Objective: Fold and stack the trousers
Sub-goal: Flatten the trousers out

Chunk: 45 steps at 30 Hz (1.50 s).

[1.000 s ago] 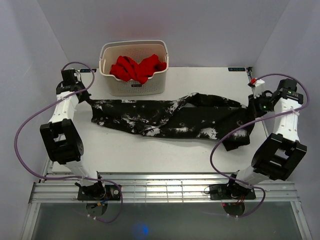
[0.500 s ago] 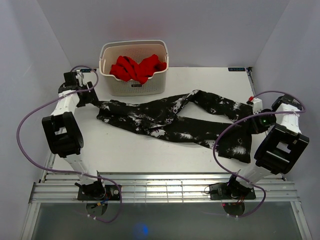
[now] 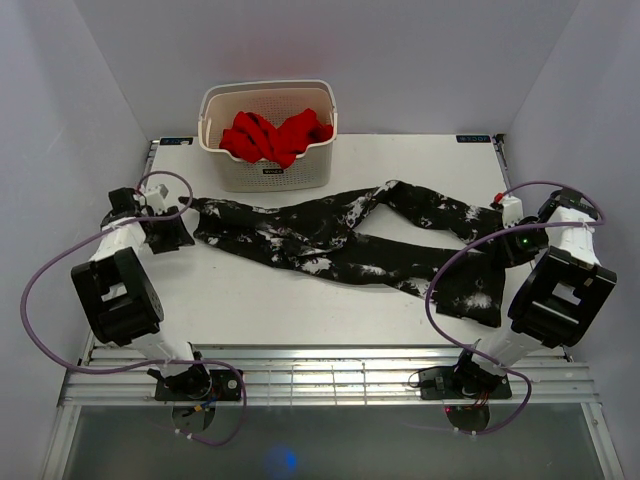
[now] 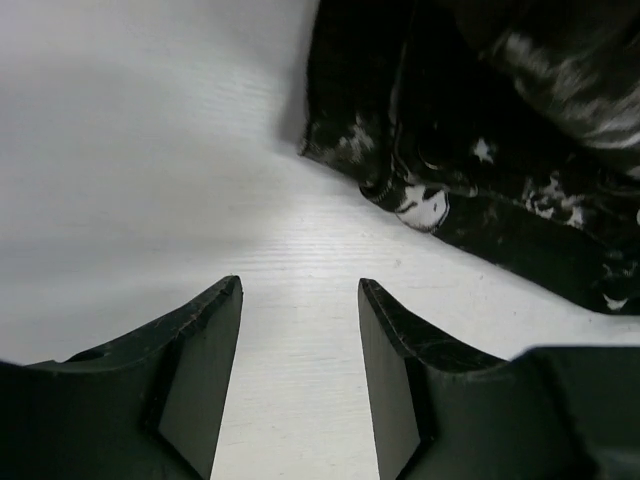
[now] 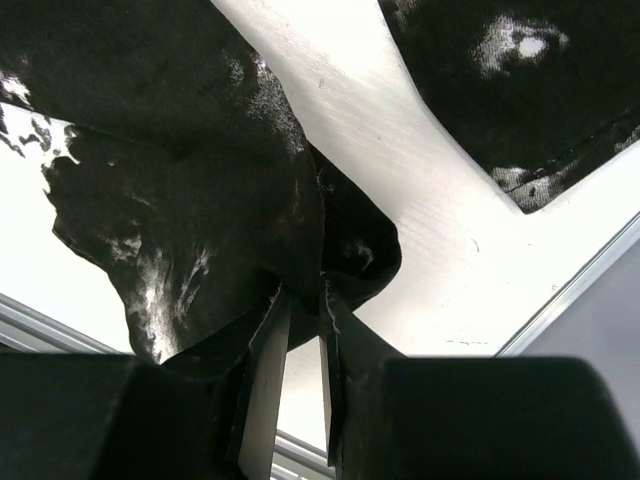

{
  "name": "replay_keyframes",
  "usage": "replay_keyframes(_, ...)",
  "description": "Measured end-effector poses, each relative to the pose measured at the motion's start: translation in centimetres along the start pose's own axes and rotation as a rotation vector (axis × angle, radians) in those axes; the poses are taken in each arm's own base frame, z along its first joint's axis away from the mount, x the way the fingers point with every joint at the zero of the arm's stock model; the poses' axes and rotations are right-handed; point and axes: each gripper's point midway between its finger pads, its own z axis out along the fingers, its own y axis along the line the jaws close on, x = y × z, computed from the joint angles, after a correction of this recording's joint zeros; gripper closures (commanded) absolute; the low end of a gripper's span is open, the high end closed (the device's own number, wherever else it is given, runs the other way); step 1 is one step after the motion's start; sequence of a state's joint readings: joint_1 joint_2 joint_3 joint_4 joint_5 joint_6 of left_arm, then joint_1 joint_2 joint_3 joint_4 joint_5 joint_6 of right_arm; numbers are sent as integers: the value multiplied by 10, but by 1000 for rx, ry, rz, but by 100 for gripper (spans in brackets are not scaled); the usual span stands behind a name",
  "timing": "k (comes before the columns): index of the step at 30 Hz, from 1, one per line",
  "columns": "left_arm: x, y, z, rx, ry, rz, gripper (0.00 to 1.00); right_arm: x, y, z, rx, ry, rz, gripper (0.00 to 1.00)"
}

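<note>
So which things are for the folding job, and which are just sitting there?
For the job:
- the trousers, spread across the table
- left gripper, open, not touching the cloth
- right gripper, pinching a fold of the trousers

Just lying about:
- white basket
- red garment inside the basket

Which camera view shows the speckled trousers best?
The top external view: the trousers lie there whole, end to end. The left wrist view catches only one edge; the right wrist view, only dark folds around the right end effector.
</note>
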<state>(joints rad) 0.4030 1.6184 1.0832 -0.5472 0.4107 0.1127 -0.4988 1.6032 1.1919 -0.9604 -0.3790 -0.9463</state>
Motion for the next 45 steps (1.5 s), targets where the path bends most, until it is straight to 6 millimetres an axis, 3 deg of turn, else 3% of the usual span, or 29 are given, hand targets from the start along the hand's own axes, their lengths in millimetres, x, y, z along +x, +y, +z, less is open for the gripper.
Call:
replay_keyframes(4,21,-8,23,72,52,-62,29,2,-1,-2,12,10,-4,74)
replay_keyframes(8,15,-10,42,110,17,-116,29,1,-2,-5,25,12,-12,75)
replay_keyframes(11,5,-10,52,118,-20,-141,36,2,-3,-5,32,19,-17,75)
replay_keyframes(15,-3,-15,68,125,-40,-151,60,2,-4,-6,38,22,-20,79)
replay_keyframes(16,-6,-17,72,127,-40,-149,76,1,-4,-6,40,23,-23,80)
replay_keyframes(18,-10,-18,78,122,-35,-151,95,-2,-7,-8,48,19,-29,82)
replay_keyframes(19,-13,-20,79,123,-29,-149,100,-4,-8,-10,54,18,-32,85)
replay_keyframes(21,-19,-20,77,106,-15,-145,100,-9,-12,-14,71,12,-42,87)
replay_keyframes(24,-22,-19,59,71,4,-153,100,-14,-19,-20,96,8,-68,89)
replay_keyframes(28,-36,-17,-1,-12,-19,-109,100,-16,-19,-27,117,12,-121,92)
replay_keyframes(31,-76,-12,-62,-106,-129,-11,100,-19,-21,-41,171,13,-176,92)
replay_keyframes(34,-110,-10,-111,-183,-217,69,100,-24,-21,-51,221,25,-233,92)
replay_keyframes(36,-123,-10,-122,-201,-216,94,100,-29,-22,-48,238,53,-272,92)
replay_keyframes(37,-129,-9,-120,-201,-211,103,100,-34,-21,-42,237,65,-296,92)
replay_keyframes(38,-133,-6,-112,-196,-198,108,93,-38,-19,-35,230,81,-316,91)
replay_keyframes(39,-131,-2,-98,-183,-173,108,81,-42,-17,-27,219,99,-331,88)
replay_keyframes(41,-107,4,-63,-136,-93,111,64,-47,-13,-8,183,137,-347,68)
replay_keyframes(42,-86,6,-46,-104,-35,108,52,-48,-11,1,166,154,-348,52)
replay_keyframes(45,-13,3,-12,-10,133,84,41,-44,-13,13,153,195,-342,31)
